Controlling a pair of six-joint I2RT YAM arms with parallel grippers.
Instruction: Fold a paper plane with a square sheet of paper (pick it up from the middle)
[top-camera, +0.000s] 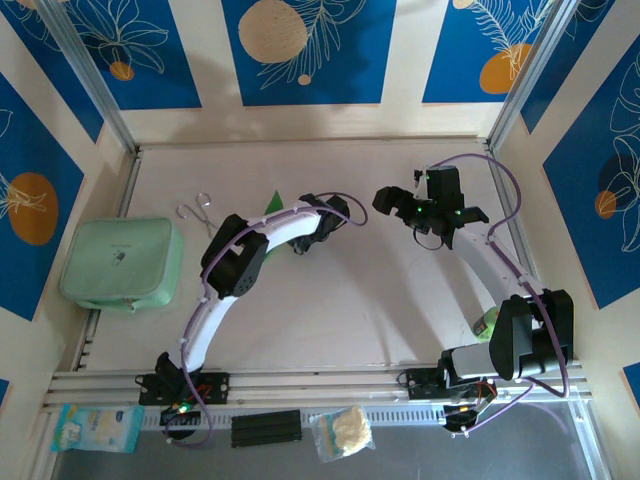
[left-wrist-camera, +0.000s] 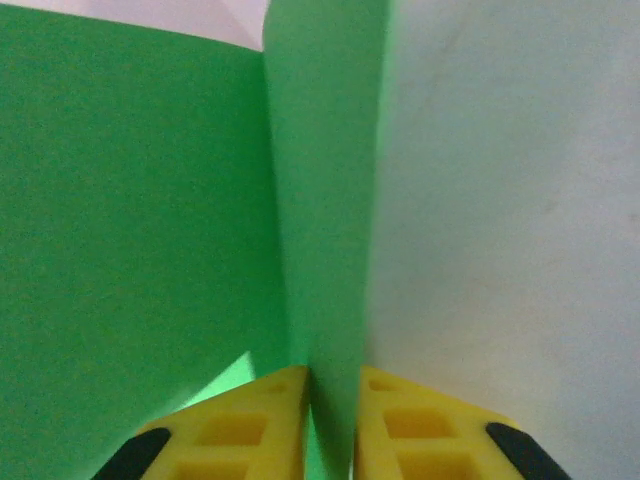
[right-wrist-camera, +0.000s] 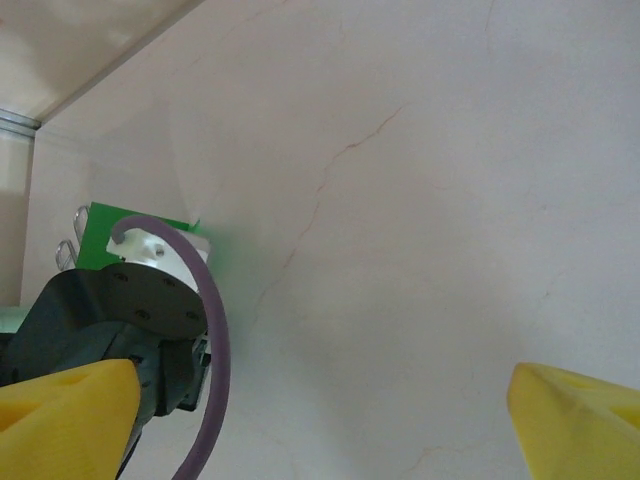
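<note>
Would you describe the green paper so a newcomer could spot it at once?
On the pale table, follow the left arm to its end effector. The green paper is pinched there, a fold standing between the yellow fingers. It is bright and thin, unlike the paler, padded pouch at the table's left edge.

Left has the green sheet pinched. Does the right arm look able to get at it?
Probably not head-on. The right gripper is open with bare table ahead, but the left arm's wrist and purple cable sit between it and the square sheet of paper; it would likely have to go round.
</note>
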